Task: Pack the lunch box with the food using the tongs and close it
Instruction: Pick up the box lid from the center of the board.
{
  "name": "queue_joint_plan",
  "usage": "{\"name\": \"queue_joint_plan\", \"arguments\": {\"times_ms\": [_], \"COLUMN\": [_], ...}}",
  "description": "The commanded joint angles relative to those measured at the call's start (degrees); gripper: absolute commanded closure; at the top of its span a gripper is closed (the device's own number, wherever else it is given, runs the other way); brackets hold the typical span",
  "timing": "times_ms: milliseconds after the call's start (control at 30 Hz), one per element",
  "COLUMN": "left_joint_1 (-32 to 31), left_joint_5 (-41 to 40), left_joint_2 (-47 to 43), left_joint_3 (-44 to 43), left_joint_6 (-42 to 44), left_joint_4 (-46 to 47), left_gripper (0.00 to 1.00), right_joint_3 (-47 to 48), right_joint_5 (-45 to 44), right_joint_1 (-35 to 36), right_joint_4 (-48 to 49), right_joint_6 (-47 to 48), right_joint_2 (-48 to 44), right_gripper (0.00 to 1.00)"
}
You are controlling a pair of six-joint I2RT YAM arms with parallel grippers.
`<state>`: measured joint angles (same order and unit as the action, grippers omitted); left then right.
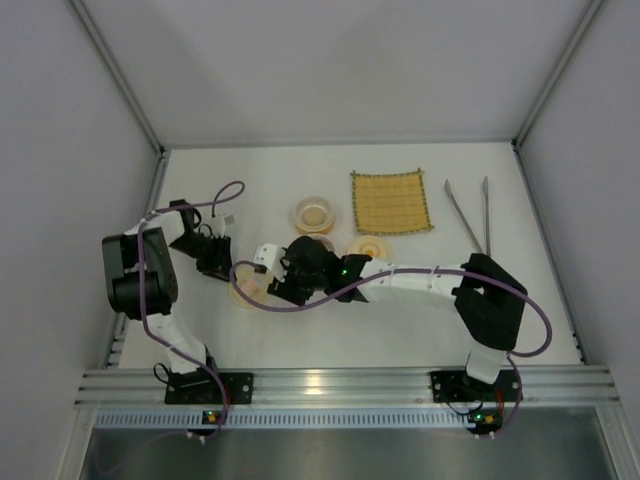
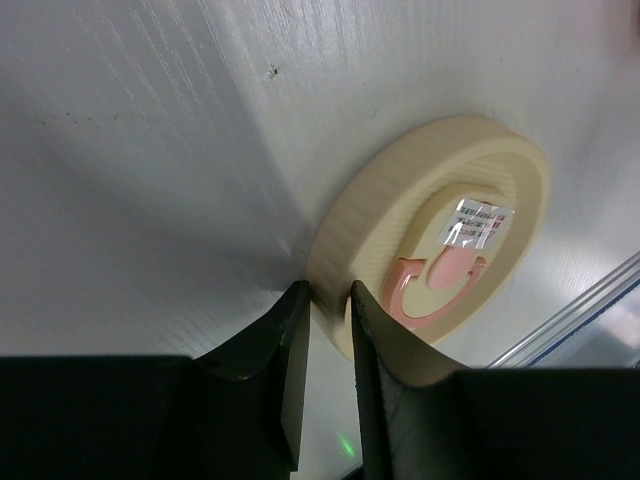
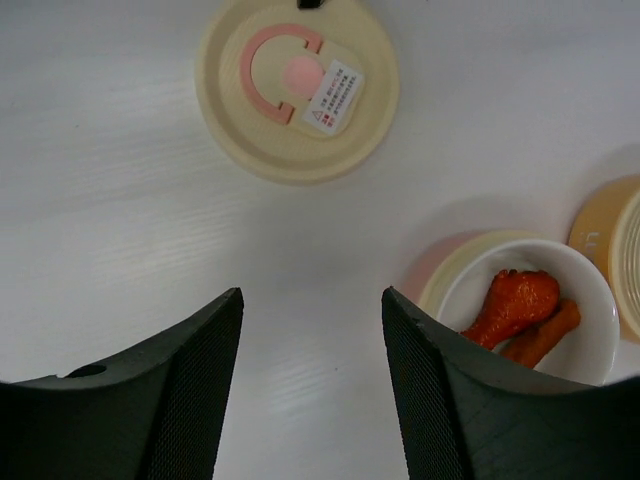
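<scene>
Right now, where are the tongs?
In the top view, the tongs lie on the table's far right side, just right of the yellow mat, with neither arm's fingers near them.

Overhead camera looks down; both close wrist views share one lid [image 3: 297,88]

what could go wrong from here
1. The left claw grips just the edge of the cream lid, so it could slip or tip when lifted.
2. The open right claw hangs close to that same lid, so the arms might bump.
3. The bowl of drumsticks sits beside that claw and could get knocked.
</scene>
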<state>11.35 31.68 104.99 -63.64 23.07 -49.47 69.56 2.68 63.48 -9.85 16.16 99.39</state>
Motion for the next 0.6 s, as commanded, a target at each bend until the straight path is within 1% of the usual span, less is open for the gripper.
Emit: {"name": "queue_joint_plan", "arguments": {"times_ms": [0, 67, 100, 167, 200, 233, 333, 567], "left_joint_1": [-0.3, -0.4, -0.4, -0.5, -0.5, -0.5, -0.5, -0.5], "left_joint_5": [-1.1, -1.7, -2.0, -3.2, -3.6, -3.8, -4.4, -3.4], "left_joint_2": [-0.5, -0.6, -0.4, 0.4, 0.7, 1.7, 2.7, 3.6], "left_joint_3": [0.4, 0.3, 0.1, -0.1, -0.1, -0.1, -0.4, -0.8], "left_joint_6": [-0.1, -0.3, -0.3, -0.1, -0.1, 0.1, 0.3, 1.1], "left_joint_4": [0.0, -0.4, -1.1, -1.4, -1.6, -2.0, -2.4, -3.0], "left_gripper": [0.73, 0.74, 0.76, 0.80, 0.82, 0.86, 0.94, 1.00], "right_joint_3": [5.1, 5.9, 6.5, 7.2, 8.4, 8.9, 10.8, 11.2], "right_joint_5": [-6.5, -7.9, -8.6, -10.1, -10.1, -10.5, -11.0, -8.6], "right_joint_1": [3.5, 5.1, 6.6, 7.4, 7.8, 8.0, 8.1, 8.7], "right_joint_4": [11.7, 13.1, 13.5, 15.6, 15.8, 15.9, 16.8, 21.5], "right_joint_6": [-3.5, -3.5, -3.3, -3.5, -3.8, -4.5, -5.4, -3.6], "right_joint_2": [3.1, 4.8, 6.6, 8.4, 10.1, 11.0, 14.1, 18.9], "right_gripper": [0.43, 0.44, 0.46, 0.46, 0.46, 0.46, 0.49, 0.49]}}
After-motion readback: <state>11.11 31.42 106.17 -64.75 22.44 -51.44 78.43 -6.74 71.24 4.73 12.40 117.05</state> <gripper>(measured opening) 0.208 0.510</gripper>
